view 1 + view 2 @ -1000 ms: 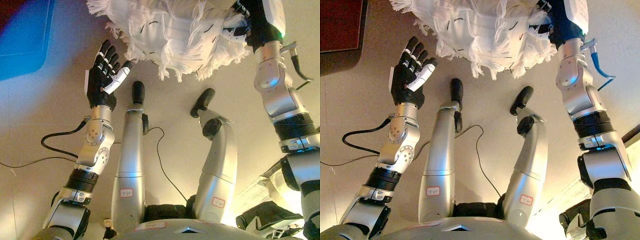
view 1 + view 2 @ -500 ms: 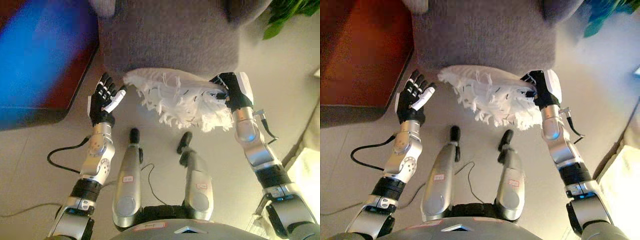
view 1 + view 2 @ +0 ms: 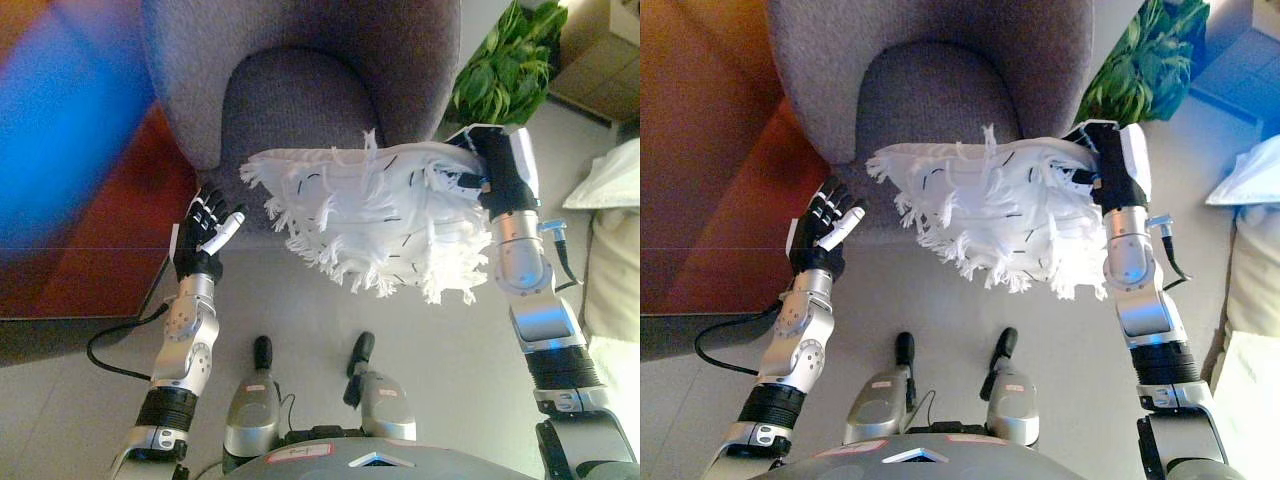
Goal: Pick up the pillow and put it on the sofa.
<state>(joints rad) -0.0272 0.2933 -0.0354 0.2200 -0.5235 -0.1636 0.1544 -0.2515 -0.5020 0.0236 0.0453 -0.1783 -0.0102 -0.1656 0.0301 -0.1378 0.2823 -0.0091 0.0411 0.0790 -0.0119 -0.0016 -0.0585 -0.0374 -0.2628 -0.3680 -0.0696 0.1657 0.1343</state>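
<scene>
A white fringed pillow [image 3: 370,215] hangs in the air in front of the grey sofa chair [image 3: 300,90], held at its right end by my right hand [image 3: 490,175], whose fingers are curled into the cloth. The pillow's left end droops free, level with the front of the seat cushion [image 3: 930,105]. My left hand [image 3: 205,235] is raised to the left of the pillow, fingers straight and apart from it, holding nothing.
A dark red-brown rug or low table [image 3: 710,160] lies left of the chair. A green potted plant [image 3: 505,70] stands right of the chair. White cushions or bags [image 3: 610,230] sit at the far right.
The camera has lifted, bringing more of the chair and the plant into view. The pillow has risen with my right hand to seat height. My left hand stays open at its left.
</scene>
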